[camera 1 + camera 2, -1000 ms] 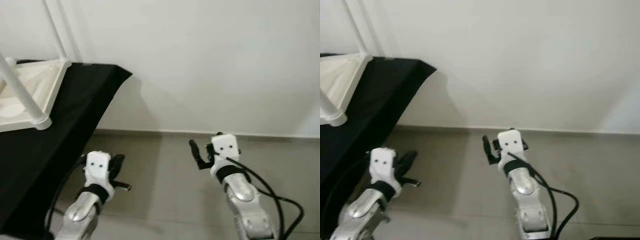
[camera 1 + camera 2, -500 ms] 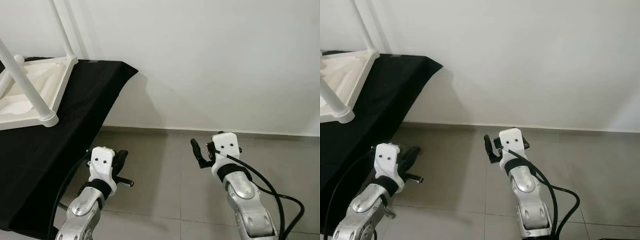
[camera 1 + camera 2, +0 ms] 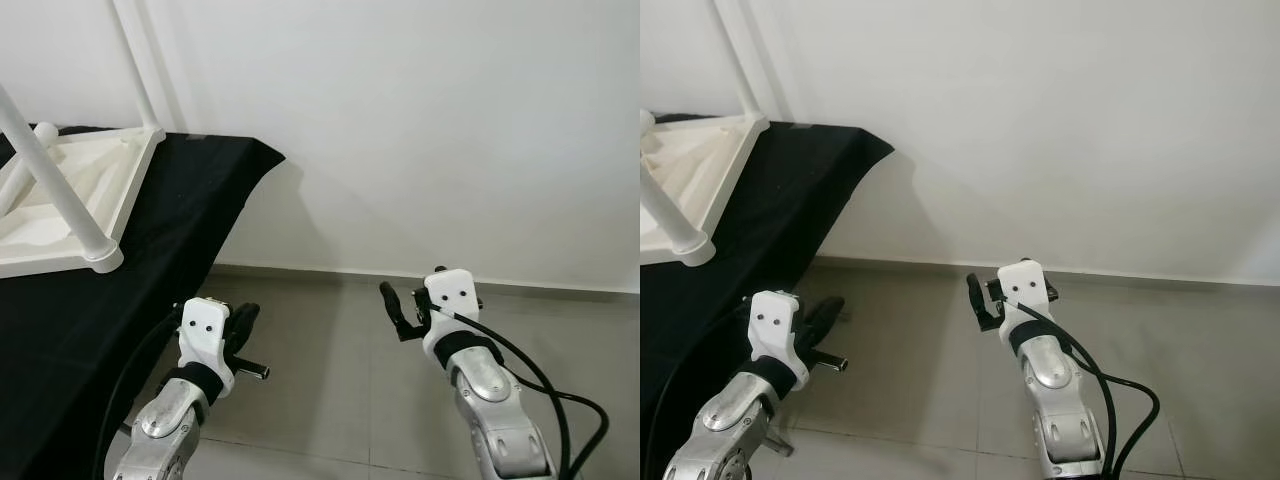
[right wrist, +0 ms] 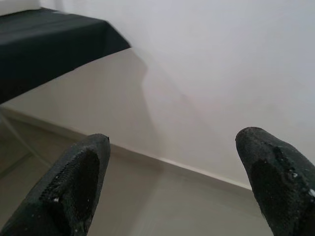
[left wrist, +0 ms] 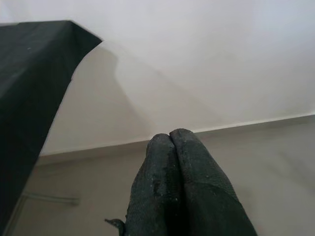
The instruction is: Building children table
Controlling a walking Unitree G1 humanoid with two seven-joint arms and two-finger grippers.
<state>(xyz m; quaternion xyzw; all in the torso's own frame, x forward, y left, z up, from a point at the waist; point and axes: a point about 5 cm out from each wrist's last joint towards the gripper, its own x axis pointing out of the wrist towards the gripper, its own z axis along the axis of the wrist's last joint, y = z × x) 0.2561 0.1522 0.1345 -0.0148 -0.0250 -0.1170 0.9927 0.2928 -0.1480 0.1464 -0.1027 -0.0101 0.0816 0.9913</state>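
Table: white children's table [image 3: 70, 195] lies upside down on the counter, at the far left of the head views. Underside frame faces up.
Legs: one white leg [image 3: 55, 185] slants up out of the near corner; a second leg [image 3: 140, 60] rises from the far corner by the wall. A loose white leg lies across the table's underside.
Counter: draped in black cloth [image 3: 150, 260] that hangs only partway down to the floor.
Left claw: [image 3: 243, 322] high over the tiled floor, just beside the cloth edge, well apart from the table. Wrist view shows both fingers [image 5: 162, 196] pressed together, nothing between them.
Right claw: [image 3: 392, 305] held over the floor [image 3: 330, 350], well apart from the counter, pointing toward the wall. Wrist view shows the two fingers [image 4: 74, 187] spread wide, empty.
Loose parts: no other spare legs, screws or tools seen on the floor or the visible cloth.
Progress: judged partway; at least two legs stand in the frame, the rest of the frame is cut off at the picture edge, so the count cannot be confirmed.
Left to do: likely fit any missing legs, check tightness, turn the table upright.
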